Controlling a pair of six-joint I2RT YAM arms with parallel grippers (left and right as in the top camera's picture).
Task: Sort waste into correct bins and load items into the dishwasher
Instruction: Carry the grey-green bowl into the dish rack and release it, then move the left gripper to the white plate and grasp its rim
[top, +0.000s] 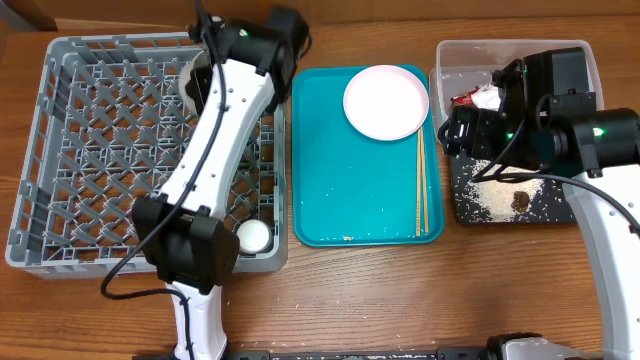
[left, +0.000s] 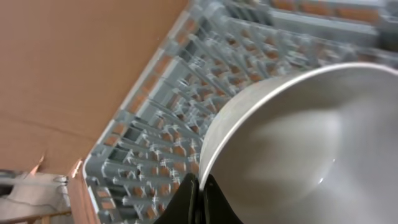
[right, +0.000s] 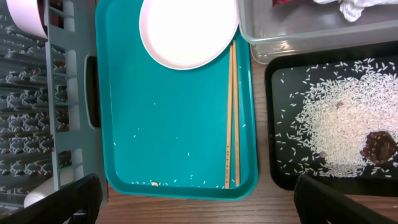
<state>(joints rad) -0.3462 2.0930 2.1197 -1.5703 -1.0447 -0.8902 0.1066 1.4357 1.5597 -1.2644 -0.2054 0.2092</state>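
My left gripper (left: 200, 186) is shut on the rim of a pale bowl (left: 298, 143) and holds it over the grey dish rack (left: 161, 124), near the rack's far side (top: 197, 80). A pinkish bowl edge (right: 25, 15) shows over the rack in the right wrist view; I cannot tell whether it is the same bowl. The white cup (top: 252, 235) lies in the rack's near right corner. The pink plate (top: 386, 102) and two chopsticks (top: 421, 185) lie on the teal tray (top: 350, 200). My right gripper (right: 199, 205) is open and empty, high over the tray's near right edge.
The clear tub (top: 450, 60) at the back right holds the white napkin (right: 354, 7) and red wrapper (top: 468, 98). The black tray (top: 470, 205) in front of it holds rice (right: 336, 130) and the brown lump (right: 378, 146). A few rice grains lie on the teal tray.
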